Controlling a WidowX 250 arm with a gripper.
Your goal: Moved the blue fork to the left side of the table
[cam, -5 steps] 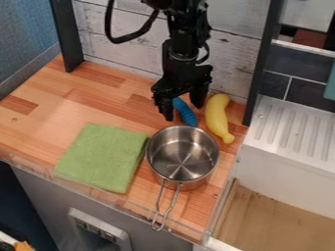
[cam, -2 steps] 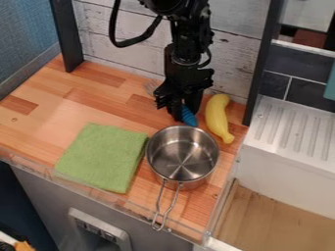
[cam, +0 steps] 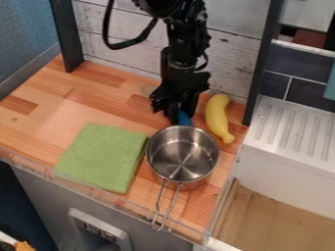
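Wooden counter (cam: 39, 122), pale planks (cam: 118, 41) behind it, white ribbed drainboard (cam: 291, 130) off at the view's right.

Changes: a second back, my fingers stood wide, one each side of the blue handle. Since then they have drawn in toward each other. Between the last frame and this one I have shifted slightly to the view's left, and the handle has gone with me; less blue shows now.

My gripper (cam: 181, 115) points down, low, just behind the pot. Fingers near together, clamped on the handle of the blue fork (cam: 185, 118). Fork is between my fingertips and the pot's far rim, its far part hidden by my own bulk. Whether its near end touches the rim, cannot tell.

Nearby: metal pot (cam: 183, 154), wire handle toward the counter's front edge. Green cloth (cam: 101, 157) flat, left of the pot. Yellow banana (cam: 218, 117) right of the fork, apart from me.
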